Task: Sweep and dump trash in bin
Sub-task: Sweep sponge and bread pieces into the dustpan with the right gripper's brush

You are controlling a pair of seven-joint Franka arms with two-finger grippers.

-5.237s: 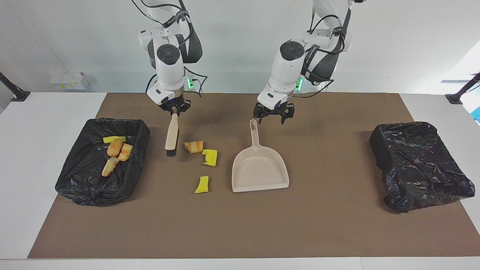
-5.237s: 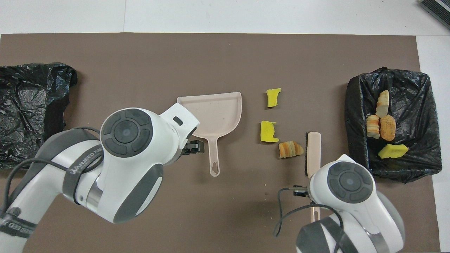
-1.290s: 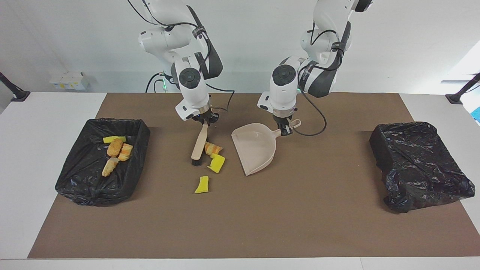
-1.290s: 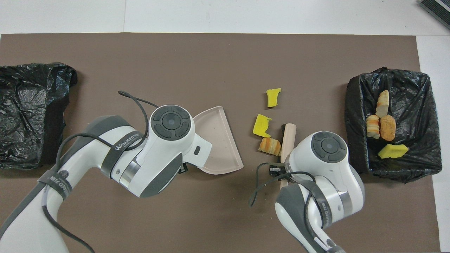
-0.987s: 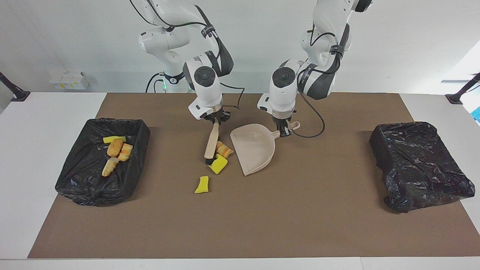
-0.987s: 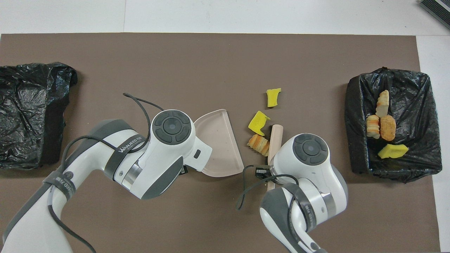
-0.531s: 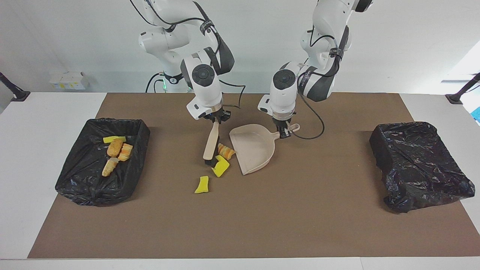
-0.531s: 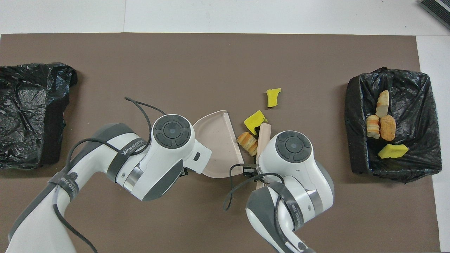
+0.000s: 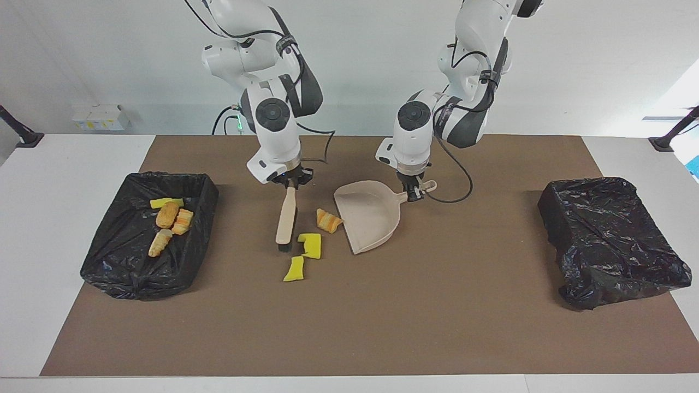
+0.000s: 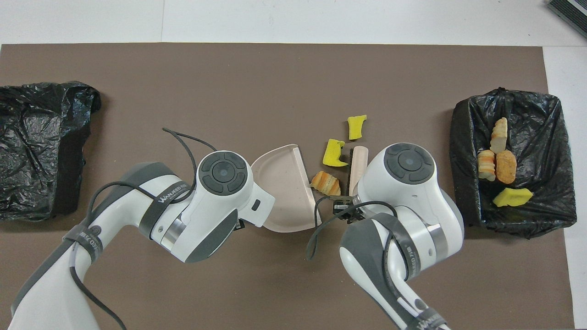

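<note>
Mid-sweep. My right hand (image 9: 290, 183) is clamped on the brush (image 9: 286, 217) handle, bristles down on the surface beside two yellow sponge bits (image 9: 311, 245) (image 9: 295, 268). My left hand (image 9: 413, 190) grips the dustpan (image 9: 369, 215) handle, pan tilted, lip toward the trash. An orange bread lump (image 9: 328, 220) lies just at that lip, not yet inside. Four pieces already sit in the bin (image 9: 104, 256) at the right arm's end. Next, I judge: a stroke driving lump and sponges onto the pan.
</note>
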